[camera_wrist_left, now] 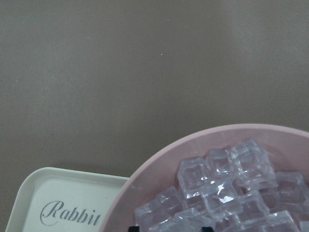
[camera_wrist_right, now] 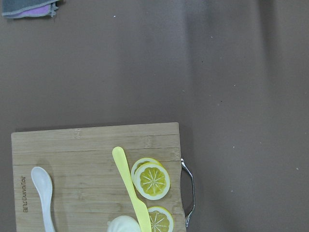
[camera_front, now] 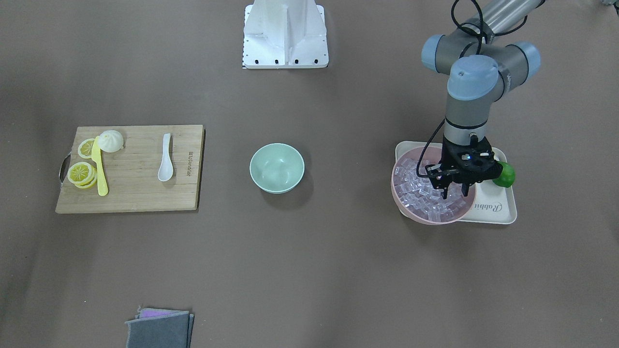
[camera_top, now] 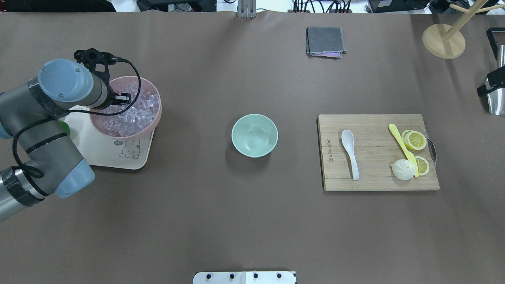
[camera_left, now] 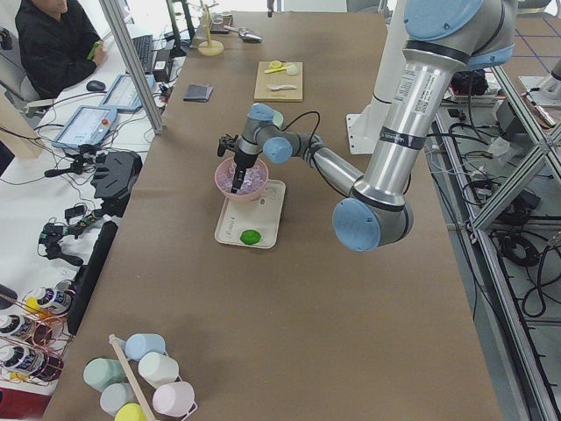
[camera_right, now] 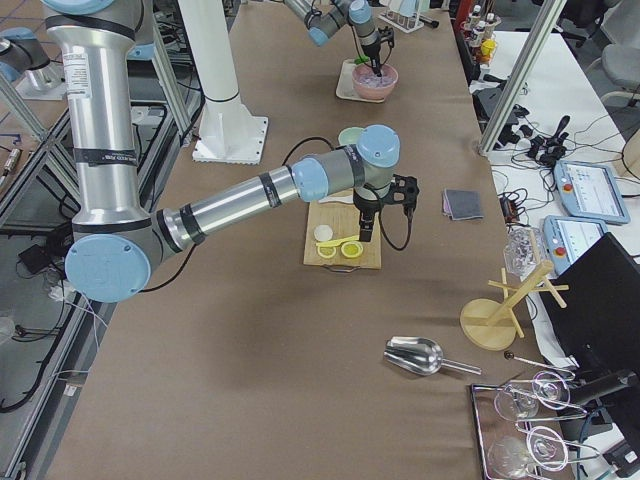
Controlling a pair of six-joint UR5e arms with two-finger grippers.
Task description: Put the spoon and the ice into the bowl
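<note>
The small round mint-green bowl (camera_front: 277,166) sits in the middle of the brown surface (camera_front: 309,270), and there is nothing in it. The little white spoon (camera_front: 166,163) lies flat on a wooden cutting board (camera_front: 140,193), well apart from the bowl. On the same board are a long yellow plastic knife (camera_front: 100,169), some yellow lemon slices (camera_front: 81,173) and a round white bun (camera_front: 112,140).

On the other side of the bowl, the clear ice cubes (camera_wrist_left: 227,179) are piled in a bigger pink bowl (camera_wrist_left: 169,154). That pink bowl stands on a cream tray (camera_front: 498,208), just beside a green lime (camera_front: 505,175).

The left claw (camera_front: 454,189) points down into the pink bowl, with its two fingers spread apart among the cubes. It is not holding any cube that I can see.

The right claw (camera_right: 368,228) hangs high over the cutting board. I cannot tell if it is open or closed.

A folded grey cloth (camera_front: 159,331) lies near the edge of the surface
</note>
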